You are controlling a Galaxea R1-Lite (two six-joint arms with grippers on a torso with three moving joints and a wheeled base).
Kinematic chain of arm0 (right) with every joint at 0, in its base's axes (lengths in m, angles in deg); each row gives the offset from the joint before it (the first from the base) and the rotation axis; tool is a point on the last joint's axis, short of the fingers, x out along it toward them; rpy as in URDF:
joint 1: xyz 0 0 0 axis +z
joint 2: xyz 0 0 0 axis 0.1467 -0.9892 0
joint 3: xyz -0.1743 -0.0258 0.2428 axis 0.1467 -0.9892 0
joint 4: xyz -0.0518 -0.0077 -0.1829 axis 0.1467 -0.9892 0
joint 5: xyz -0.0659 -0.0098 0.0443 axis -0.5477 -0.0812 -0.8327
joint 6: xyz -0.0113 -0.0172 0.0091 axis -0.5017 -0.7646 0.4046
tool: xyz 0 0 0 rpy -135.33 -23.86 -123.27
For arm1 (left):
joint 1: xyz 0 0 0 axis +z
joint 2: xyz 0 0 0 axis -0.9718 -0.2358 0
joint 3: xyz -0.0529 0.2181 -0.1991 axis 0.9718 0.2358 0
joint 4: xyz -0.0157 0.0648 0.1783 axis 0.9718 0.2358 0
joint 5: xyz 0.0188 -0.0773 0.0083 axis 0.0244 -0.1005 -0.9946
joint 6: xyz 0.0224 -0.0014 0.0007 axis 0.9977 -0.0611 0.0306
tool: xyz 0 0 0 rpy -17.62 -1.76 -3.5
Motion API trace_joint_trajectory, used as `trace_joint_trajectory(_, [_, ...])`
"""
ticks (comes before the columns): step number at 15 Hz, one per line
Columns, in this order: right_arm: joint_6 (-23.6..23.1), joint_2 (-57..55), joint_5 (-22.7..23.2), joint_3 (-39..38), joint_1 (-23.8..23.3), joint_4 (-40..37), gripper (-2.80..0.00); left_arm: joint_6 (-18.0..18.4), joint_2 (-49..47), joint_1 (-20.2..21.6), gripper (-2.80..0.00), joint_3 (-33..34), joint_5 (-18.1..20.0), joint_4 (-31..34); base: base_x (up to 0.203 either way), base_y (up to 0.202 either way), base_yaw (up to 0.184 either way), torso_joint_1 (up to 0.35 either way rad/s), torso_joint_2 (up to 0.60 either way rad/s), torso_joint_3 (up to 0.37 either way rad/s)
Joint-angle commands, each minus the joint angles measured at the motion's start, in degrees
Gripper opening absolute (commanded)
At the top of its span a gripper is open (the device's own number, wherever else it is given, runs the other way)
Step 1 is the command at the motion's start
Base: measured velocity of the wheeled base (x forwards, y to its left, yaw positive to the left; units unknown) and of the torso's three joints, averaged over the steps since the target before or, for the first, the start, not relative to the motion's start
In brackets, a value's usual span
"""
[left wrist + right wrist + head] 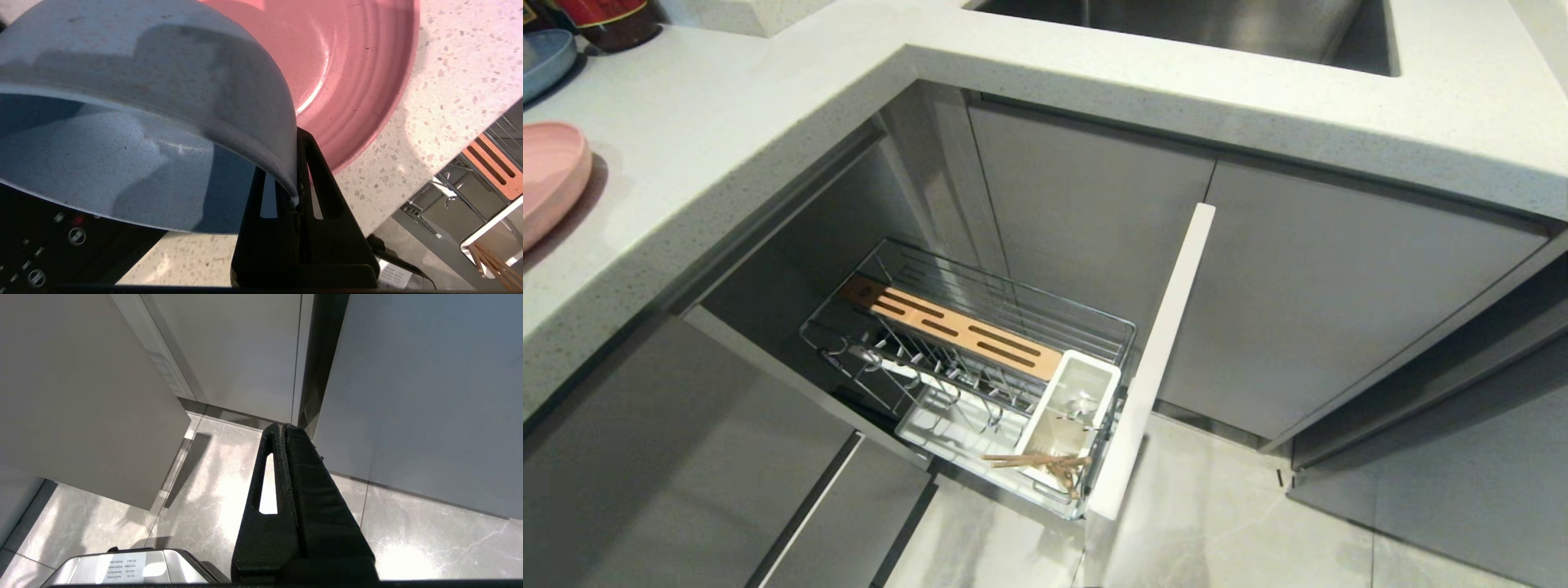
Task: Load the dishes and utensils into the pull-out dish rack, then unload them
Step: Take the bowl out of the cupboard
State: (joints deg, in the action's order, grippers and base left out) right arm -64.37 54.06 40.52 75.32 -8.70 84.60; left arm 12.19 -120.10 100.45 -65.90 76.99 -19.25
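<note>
L gripper (295,192) clamped on blue bowl (143,114) rim, above pink plate (347,73); R gripper (284,430) closed, parked.

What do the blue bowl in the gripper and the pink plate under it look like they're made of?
Blue bowl: probably matte plastic or melamine, with fine dark speckles and soft sheen. Pink plate: likely the same, with moulded rings and dull highlights; ceramic can't be excluded.
</note>
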Motion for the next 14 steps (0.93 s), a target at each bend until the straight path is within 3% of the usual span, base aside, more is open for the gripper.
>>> trace_joint_trajectory(1, [0.0, 0.2, 0.0, 0.0, 0.0, 0.0, -2.80, 0.0, -1.5, -0.4, -2.80, 0.0, -0.5, 0.3, 0.000, 0.000, 0.000, 0.000, 0.00, 0.000])
trace_joint_trajectory(8, [0.0, 0.2, 0.0, 0.0, 0.0, 0.0, -2.80, -0.1, -1.9, -0.4, -2.80, 0.0, -2.2, 0.4, 0.000, 0.000, 0.000, 0.000, 0.00, 0.000])
trace_joint_trajectory(9, [0.0, 0.2, 0.0, 0.0, 0.0, 0.0, -2.80, -0.1, -2.0, -0.4, 0.00, 0.0, -2.9, 0.4, 0.000, 0.000, 0.000, 0.000, 0.00, 0.000])
trace_joint_trajectory(14, [0.0, 0.2, 0.0, 0.0, 0.0, 0.0, -2.80, -0.4, -1.7, -0.1, 0.00, 0.0, -4.7, 0.1, 0.000, 0.000, 0.000, 0.000, 0.00, 0.000])
